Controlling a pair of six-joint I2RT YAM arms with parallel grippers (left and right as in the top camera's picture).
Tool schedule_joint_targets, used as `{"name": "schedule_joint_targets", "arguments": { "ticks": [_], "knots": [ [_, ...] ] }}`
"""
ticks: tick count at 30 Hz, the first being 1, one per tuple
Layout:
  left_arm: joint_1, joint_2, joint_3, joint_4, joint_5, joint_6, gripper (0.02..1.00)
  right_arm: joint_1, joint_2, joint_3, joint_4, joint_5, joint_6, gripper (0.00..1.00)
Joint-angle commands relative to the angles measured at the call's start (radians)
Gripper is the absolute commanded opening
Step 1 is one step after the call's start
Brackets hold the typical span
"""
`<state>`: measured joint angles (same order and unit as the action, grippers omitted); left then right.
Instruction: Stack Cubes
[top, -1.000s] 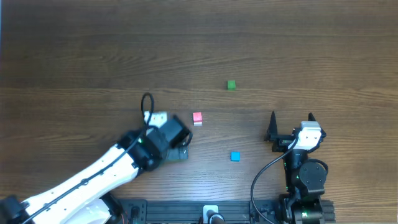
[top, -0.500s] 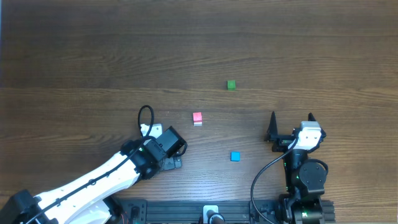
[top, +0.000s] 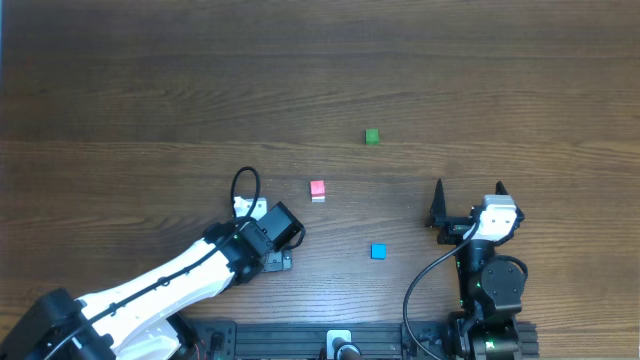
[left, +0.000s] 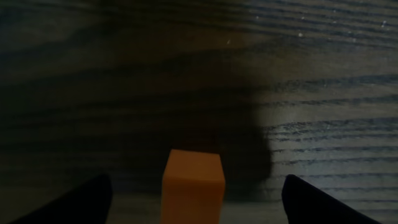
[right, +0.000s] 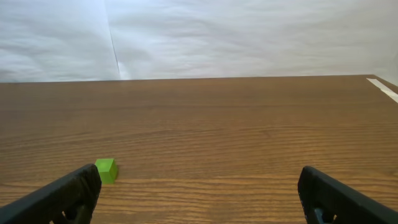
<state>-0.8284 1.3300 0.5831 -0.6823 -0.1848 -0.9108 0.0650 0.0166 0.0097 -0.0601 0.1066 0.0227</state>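
An orange cube (left: 193, 186) rests on the dark wooden table between the spread fingers (left: 81, 202) of my left gripper (top: 276, 252), which is open, low over the table and not touching the cube. A pink cube (top: 317, 187) lies right of that gripper, with a white cube (top: 318, 198) showing at its lower edge. A blue cube (top: 378, 251) lies at the front centre and a green cube (top: 372, 136) (right: 106, 170) farther back. My right gripper (top: 468, 188) stands open at the right with nothing in it.
The wooden table (top: 150, 80) stretches wide at the back and left. A black rail (top: 340, 340) with both arm bases runs along the front edge. A white backdrop (right: 249, 37) stands behind the table's far edge.
My left gripper has pulled back from beside the pink cube toward the front left and now sits lower down. The right arm and the cubes have not moved.
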Motion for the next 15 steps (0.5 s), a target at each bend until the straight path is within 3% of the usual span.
{"name": "schedule_joint_targets", "arguments": {
  "ticks": [1, 6, 15],
  "knots": [
    [-0.004, 0.02, -0.009, 0.01, -0.026, 0.044, 0.86, -0.007, -0.003, -0.005, -0.004, 0.006, 0.005, 0.991],
    [-0.004, 0.03, -0.009, 0.011, -0.026, 0.044, 0.785, -0.007, -0.003, -0.005, -0.004, 0.006, 0.005, 0.993],
    [-0.004, 0.03, -0.01, 0.014, -0.026, 0.044, 0.529, -0.007, -0.003, -0.005, -0.004, 0.006, 0.005, 0.991]
  ]
}}
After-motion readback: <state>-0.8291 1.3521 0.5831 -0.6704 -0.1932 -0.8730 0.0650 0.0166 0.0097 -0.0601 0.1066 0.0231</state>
